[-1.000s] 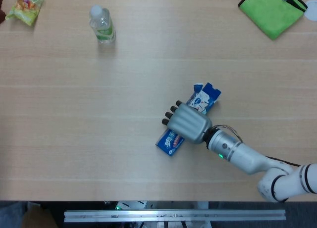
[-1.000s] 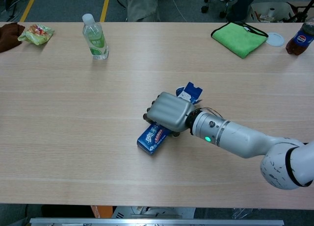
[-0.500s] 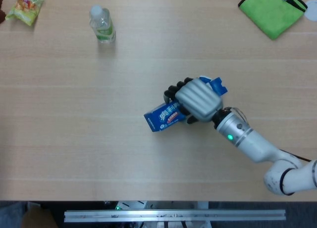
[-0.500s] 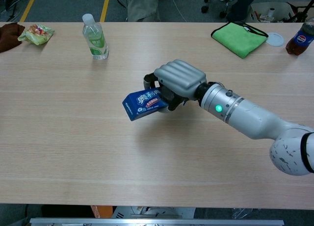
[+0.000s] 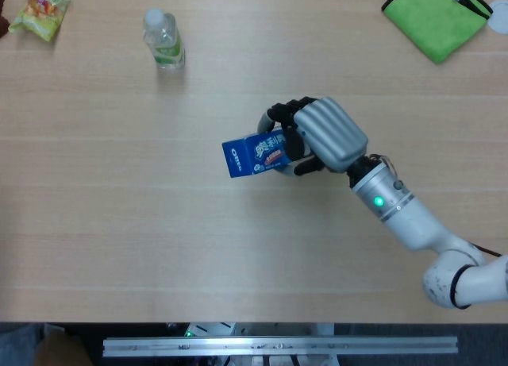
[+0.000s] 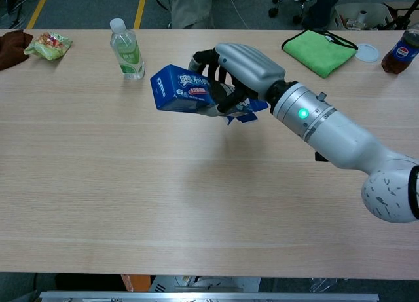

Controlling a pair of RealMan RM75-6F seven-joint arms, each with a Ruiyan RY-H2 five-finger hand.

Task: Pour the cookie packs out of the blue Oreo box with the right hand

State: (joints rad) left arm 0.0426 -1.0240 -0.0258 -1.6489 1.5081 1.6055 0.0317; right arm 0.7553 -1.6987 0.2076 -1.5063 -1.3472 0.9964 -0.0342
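Lifted higher, Oreo box in right robot hand.

Bottle far left on table, cloth far right

The blue Oreo box was held off the table in the right hand, whose dark fingers wrapped around its right-hand half. It lay roughly level, long axis running left to right, its closed end pointing left and carrying the white Oreo logo. White and red lettering showed on its broad face. At the end toward the wrist, its opened blue flaps hung out below the palm. No cookie packs were visible; the open end was hidden behind the hand.
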